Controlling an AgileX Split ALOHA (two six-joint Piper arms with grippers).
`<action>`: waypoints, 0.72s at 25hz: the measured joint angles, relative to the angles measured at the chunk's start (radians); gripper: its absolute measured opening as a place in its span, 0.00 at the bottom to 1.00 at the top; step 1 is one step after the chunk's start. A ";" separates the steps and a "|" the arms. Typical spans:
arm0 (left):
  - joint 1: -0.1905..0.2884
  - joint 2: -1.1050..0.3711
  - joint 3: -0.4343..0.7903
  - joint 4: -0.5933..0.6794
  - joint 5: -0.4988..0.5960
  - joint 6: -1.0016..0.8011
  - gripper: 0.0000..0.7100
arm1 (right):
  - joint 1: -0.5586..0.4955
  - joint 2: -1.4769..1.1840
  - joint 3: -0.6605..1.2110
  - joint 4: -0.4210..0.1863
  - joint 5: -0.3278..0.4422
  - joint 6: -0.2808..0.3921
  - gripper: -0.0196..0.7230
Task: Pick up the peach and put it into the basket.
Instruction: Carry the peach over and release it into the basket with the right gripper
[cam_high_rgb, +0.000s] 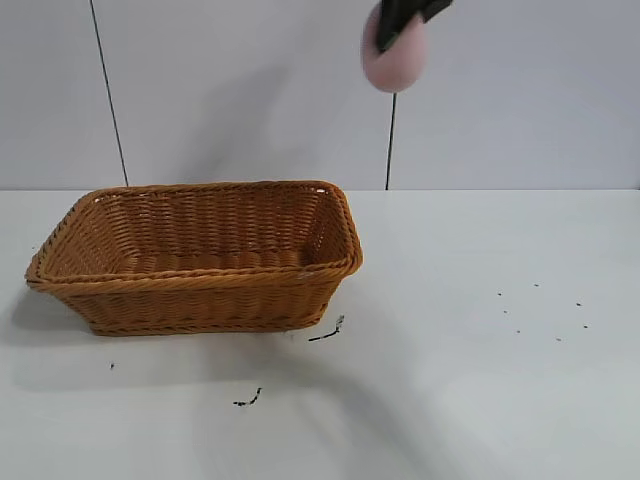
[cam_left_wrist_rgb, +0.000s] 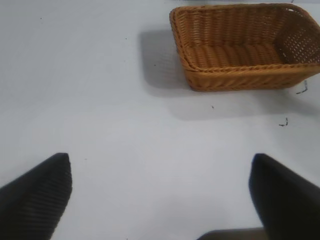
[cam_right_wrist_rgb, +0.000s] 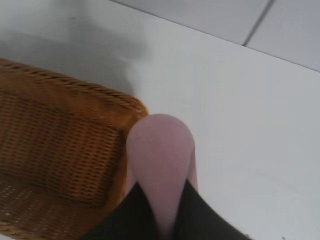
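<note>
**Peach held high above the basket's right end**

At the top edge of the exterior view, right of centre, the peach (cam_high_rgb: 394, 60) hangs in the air, pinched from above by the right gripper (cam_high_rgb: 400, 22), whose dark fingers are clenched on its upper part. It sits well above the table (cam_high_rgb: 480, 300), slightly to the right of the basket's right rim. In the right wrist view the peach (cam_right_wrist_rgb: 161, 155) fills the lower middle of the frame, its pale pink body squeezed between the two black fingers (cam_right_wrist_rgb: 131, 215), with the basket's corner rim (cam_right_wrist_rgb: 100, 100) just behind it at the left.

The basket (cam_high_rgb: 200, 290) stands upright on the table at the left centre of the exterior view, with nothing inside it. A few small dark specks (cam_high_rgb: 325, 335) lie on the table near its lower right corner.

In the left wrist view the left gripper (cam_left_wrist_rgb: 160, 200) hovers over bare table at the bottom of the frame, its jaws released and spread wide, well apart from the basket (cam_left_wrist_rgb: 240, 75) at the upper right.
</note>
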 joint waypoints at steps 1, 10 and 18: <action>0.000 0.000 0.000 0.000 0.000 0.000 0.98 | 0.012 0.024 0.000 0.000 -0.010 0.000 0.02; 0.000 0.000 0.000 0.000 0.000 0.000 0.98 | 0.045 0.233 0.000 0.000 -0.137 0.000 0.02; 0.000 0.000 0.000 0.000 0.000 0.000 0.98 | 0.045 0.279 0.000 0.008 -0.152 0.000 0.70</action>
